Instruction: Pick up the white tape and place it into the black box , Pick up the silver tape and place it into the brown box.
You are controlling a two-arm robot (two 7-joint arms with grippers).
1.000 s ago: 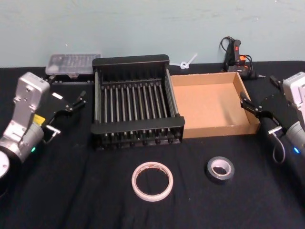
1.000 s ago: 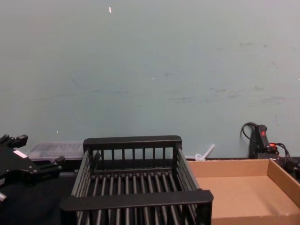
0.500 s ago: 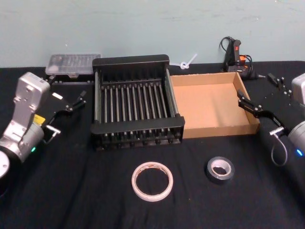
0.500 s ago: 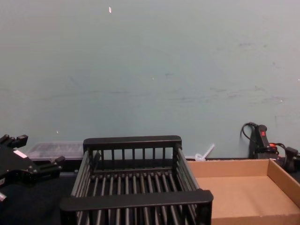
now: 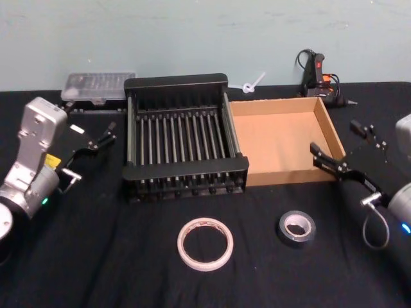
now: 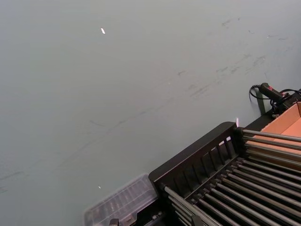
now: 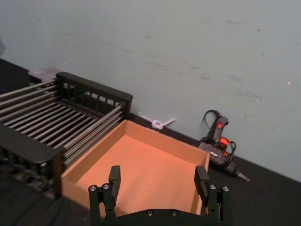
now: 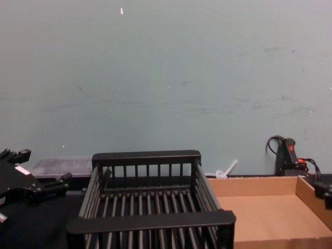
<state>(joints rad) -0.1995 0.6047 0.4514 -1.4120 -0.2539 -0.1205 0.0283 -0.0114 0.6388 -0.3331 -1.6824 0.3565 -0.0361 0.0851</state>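
On the black table, near the front: white tape lying flat, silver tape beside it. Behind them, black box touching brown box. Right gripper by the brown box, fingers apart. Left gripper left of the black box, fingers apart, holding nothing.

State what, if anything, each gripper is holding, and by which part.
Nothing is held. The right gripper, jaws open, is by the brown box; the left gripper is parked, open. The white tape and silver tape lie on the table.
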